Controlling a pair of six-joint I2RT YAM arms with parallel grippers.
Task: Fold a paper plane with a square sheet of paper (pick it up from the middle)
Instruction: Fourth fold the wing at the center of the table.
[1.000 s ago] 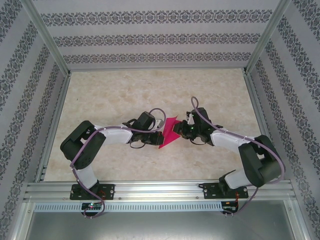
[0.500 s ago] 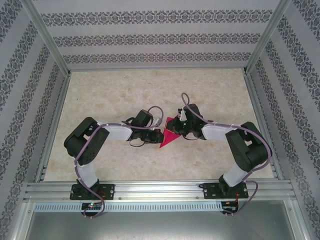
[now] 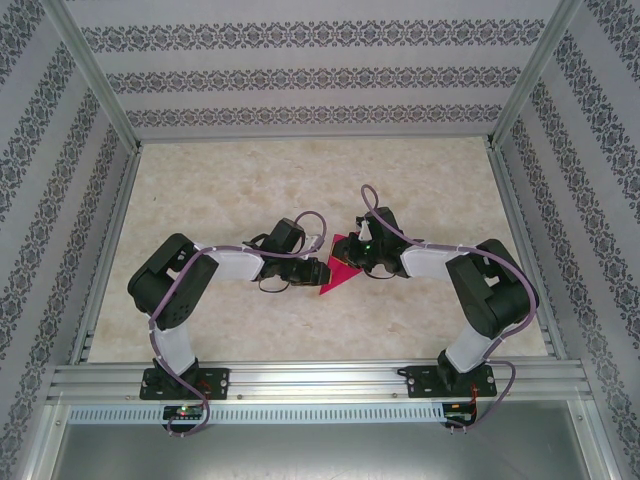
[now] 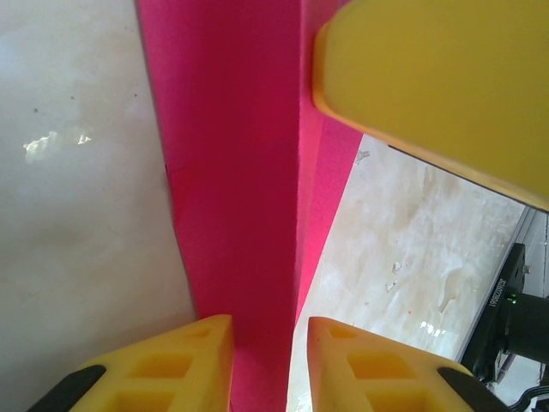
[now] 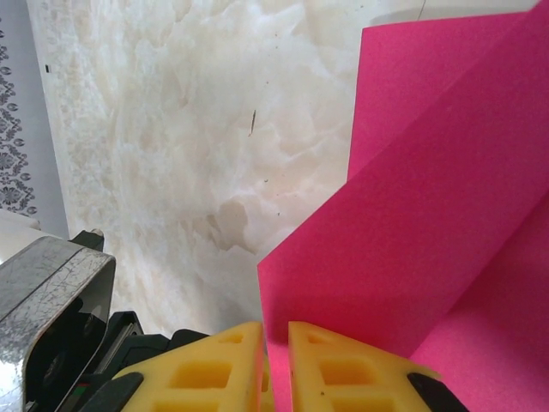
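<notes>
Right at the middle of the pale marbled surface (image 3: 250, 180), the two arms meet tip to tip. The pink sheet of paper (image 3: 336, 282) sits between them, partly folded, and its narrow point faces the near edge.

The left claw (image 4: 270, 335) comes in from the left. Its yellow fingers stand slightly apart, and a raised fold of the sheet runs up between them. A thin strip of bare surface shows between the fold and one finger, so the fold passes through the gap without being squeezed.

The right claw (image 5: 274, 333) comes in from the right. Its fingers are drawn almost together, leaving only a thin slit, and between them shows the edge of the sheet where two layers rise at an angle. In the left wrist view, one of the right claw's fingers (image 4: 446, 77) hangs just above the same fold.
</notes>
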